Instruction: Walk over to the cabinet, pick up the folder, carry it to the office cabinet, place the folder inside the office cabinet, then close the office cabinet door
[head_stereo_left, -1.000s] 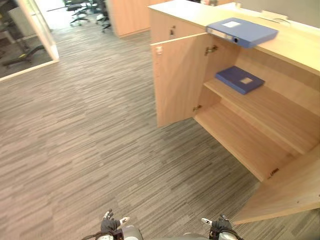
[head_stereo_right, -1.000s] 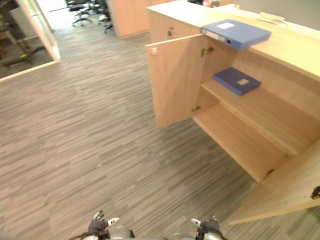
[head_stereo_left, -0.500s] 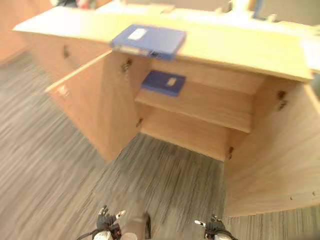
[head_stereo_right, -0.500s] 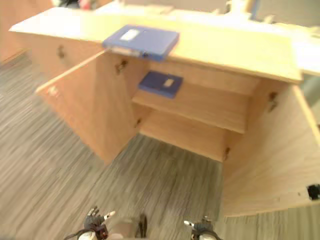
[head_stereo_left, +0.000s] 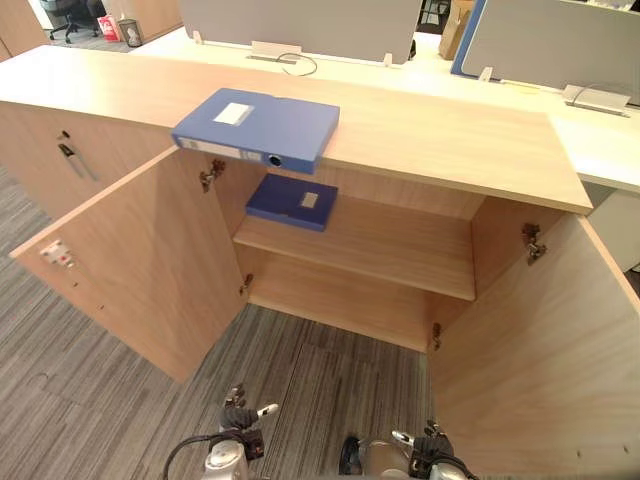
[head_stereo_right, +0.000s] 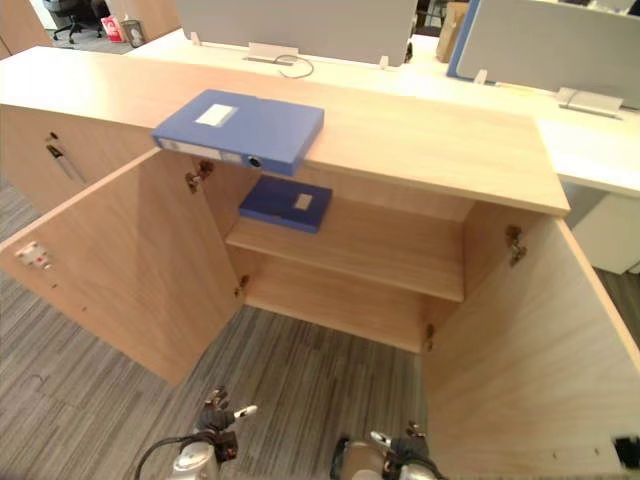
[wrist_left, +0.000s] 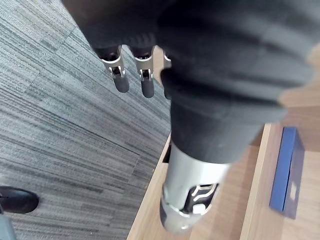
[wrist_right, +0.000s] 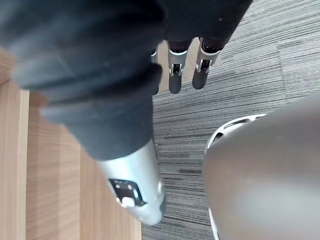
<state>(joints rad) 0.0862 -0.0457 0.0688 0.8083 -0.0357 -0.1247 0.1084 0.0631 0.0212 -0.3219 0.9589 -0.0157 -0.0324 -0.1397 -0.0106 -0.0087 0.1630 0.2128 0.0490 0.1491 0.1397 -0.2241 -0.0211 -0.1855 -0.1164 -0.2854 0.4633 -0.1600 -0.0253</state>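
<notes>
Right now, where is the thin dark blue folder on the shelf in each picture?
Left eye view: the thin folder lies at the left end of the shelf, upper middle of the picture.
Right eye view: same spot, just under the thick folder on top.
Left wrist view: likely the same one, lying on pale wood.
Right wrist view: grey carpet past the right hand.
Shared landmark: the pale shelf beneath it.
</notes>
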